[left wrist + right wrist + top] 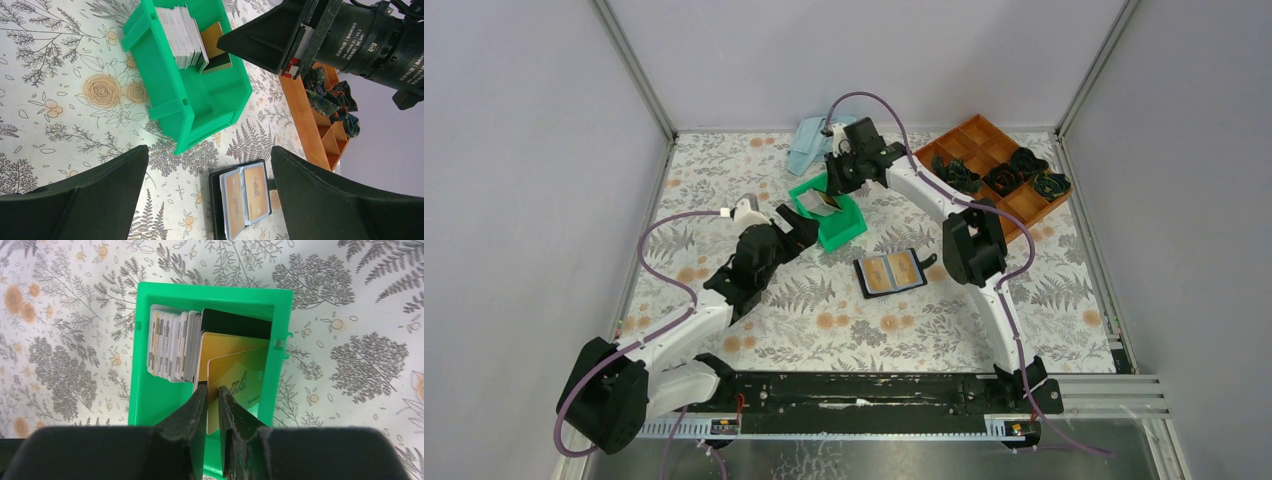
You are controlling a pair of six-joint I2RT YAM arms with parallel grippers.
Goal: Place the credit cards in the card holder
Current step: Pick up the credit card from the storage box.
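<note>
A green bin [844, 225] holds a stack of greyish cards [172, 345] and gold cards beside it. My right gripper [213, 390] is over the bin, shut on the edge of one gold credit card [237, 385]; it also shows in the top view [836, 180]. The black card holder [891, 271] lies open on the table with two gold cards in its slots, seen too in the left wrist view [243, 197]. My left gripper [799, 228] is open and empty, hovering left of the bin, its fingers [75, 200] wide apart.
A brown compartment tray [996, 170] with dark tangled items stands at the back right. A light blue cloth [809, 140] lies at the back behind the bin. Metal frame posts and grey walls bound the floral table.
</note>
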